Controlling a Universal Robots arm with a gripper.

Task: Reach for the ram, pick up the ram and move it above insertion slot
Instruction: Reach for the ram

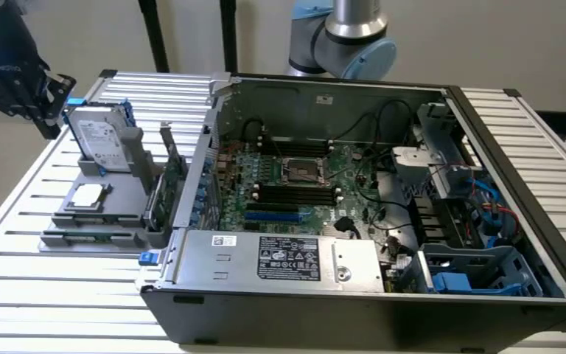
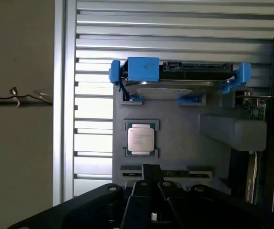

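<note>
The ram [image 1: 91, 237] is a thin green stick lying flat in the front groove of a grey parts holder [image 1: 116, 214], on the exterior view's left of the open computer case. In the wrist view the ram [image 2: 175, 172] is a green strip partly covered by my gripper [image 2: 151, 172]. My gripper [image 1: 18, 82], dark with blue parts, hangs in the air well above and behind the holder, apart from the ram. Long black memory slots [image 1: 293, 193] lie on the motherboard inside the case.
The holder also carries an upright hard drive [image 1: 101, 136] in a blue caddy [image 2: 141, 69], a processor chip [image 2: 141, 138] and a tall green expansion card [image 1: 175, 184]. The open case [image 1: 362, 310] stands on a slatted aluminium table [image 1: 27, 295]. The arm's base [image 1: 352, 37] rises behind the case.
</note>
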